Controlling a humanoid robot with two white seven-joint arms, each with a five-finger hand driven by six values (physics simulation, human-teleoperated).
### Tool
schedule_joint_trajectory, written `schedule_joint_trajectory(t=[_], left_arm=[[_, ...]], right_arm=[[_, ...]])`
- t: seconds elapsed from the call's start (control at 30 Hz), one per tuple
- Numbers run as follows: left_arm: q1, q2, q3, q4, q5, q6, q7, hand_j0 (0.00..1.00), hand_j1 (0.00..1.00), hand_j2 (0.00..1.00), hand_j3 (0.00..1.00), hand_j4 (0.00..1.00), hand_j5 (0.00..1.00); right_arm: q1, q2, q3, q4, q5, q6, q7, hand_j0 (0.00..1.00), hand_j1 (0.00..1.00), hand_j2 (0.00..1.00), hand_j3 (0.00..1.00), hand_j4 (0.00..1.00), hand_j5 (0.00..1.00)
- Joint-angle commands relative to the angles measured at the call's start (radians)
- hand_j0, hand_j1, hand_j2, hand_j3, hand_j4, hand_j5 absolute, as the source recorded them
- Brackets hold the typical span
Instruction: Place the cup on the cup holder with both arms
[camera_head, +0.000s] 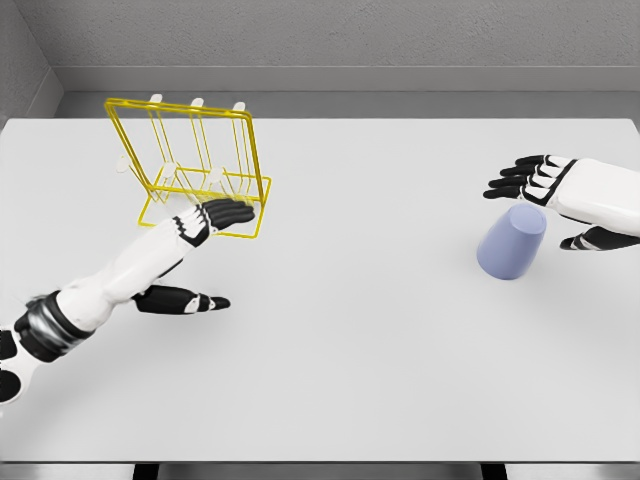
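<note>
1. The pale blue cup (511, 241) is seen standing mouth-down on the white bench (360, 350), well to the right of the yellow wire cup holder (195, 165), which is taken here as the landmark.
2. The cup is judged to be light and rigid, with a smooth tapered wall that is probably slippery; a thin-walled tumbler of this kind is expected to tip easily if pushed from one side only.
3. The right hand (560, 200) is held far to the right of the cup holder, just beside the cup. Its fingers (515, 178) are spread wide above the cup's far side and the thumb is extended on the near side, so nothing is gripped and no contact can be confirmed.
4. A hold around the middle of the wall is judged best, with fingers and thumb set on opposite sides. The broader part near the bench is favoured, since the taper would let a pinch near the narrow top slide off.
5. The left hand (195, 255) is seen at the near edge of the cup holder's base, its fingers extended and relaxed, holding nothing; whether the wire is touched cannot be told.
6. The cup holder is judged light and springy, so steadying of its base is thought useful when the cup is lowered over an upright peg.
</note>
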Motion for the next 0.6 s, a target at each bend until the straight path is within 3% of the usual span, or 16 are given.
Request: schedule_joint_trajectory(t=[0.0,0.17,0.2,0.23,0.37,0.43,0.57], left_arm=[[0.000,0.007,-0.025,0.001,0.012,0.000,0.002,1.00,1.00,1.00,1.00,1.00,1.00],[-0.003,0.041,-0.022,0.001,0.019,0.000,0.003,1.00,1.00,1.00,1.00,1.00,1.00],[-0.005,0.041,-0.022,0.002,0.021,0.000,0.005,1.00,1.00,1.00,1.00,1.00,1.00],[-0.006,0.043,-0.022,0.001,0.038,0.000,0.005,1.00,1.00,1.00,1.00,1.00,1.00],[-0.014,0.066,-0.022,0.002,0.058,0.000,0.005,1.00,1.00,1.00,1.00,1.00,1.00],[-0.023,0.086,-0.022,0.011,0.071,0.000,0.005,1.00,1.00,1.00,1.00,1.00,1.00],[-0.038,0.113,-0.025,0.028,0.127,0.000,0.005,1.00,1.00,1.00,1.00,1.00,1.00]], right_arm=[[0.000,-0.001,-0.001,0.002,-0.005,0.001,-0.001,1.00,1.00,1.00,1.00,1.00,1.00],[0.020,0.000,0.001,0.003,0.007,0.001,-0.002,1.00,1.00,1.00,1.00,1.00,1.00],[0.014,0.000,-0.001,0.002,0.015,0.001,0.012,1.00,1.00,1.00,1.00,1.00,1.00],[0.011,0.003,-0.002,0.009,0.015,0.001,0.090,1.00,1.00,1.00,1.00,1.00,1.00],[-0.031,0.031,-0.001,0.043,0.081,0.001,0.115,1.00,1.00,1.00,1.00,1.00,1.00],[-0.051,0.082,0.001,0.078,0.147,0.001,0.125,1.00,1.00,1.00,1.00,1.00,1.00],[-0.098,0.109,0.002,0.106,0.153,0.001,0.197,1.00,1.00,1.00,1.00,1.00,1.00]])
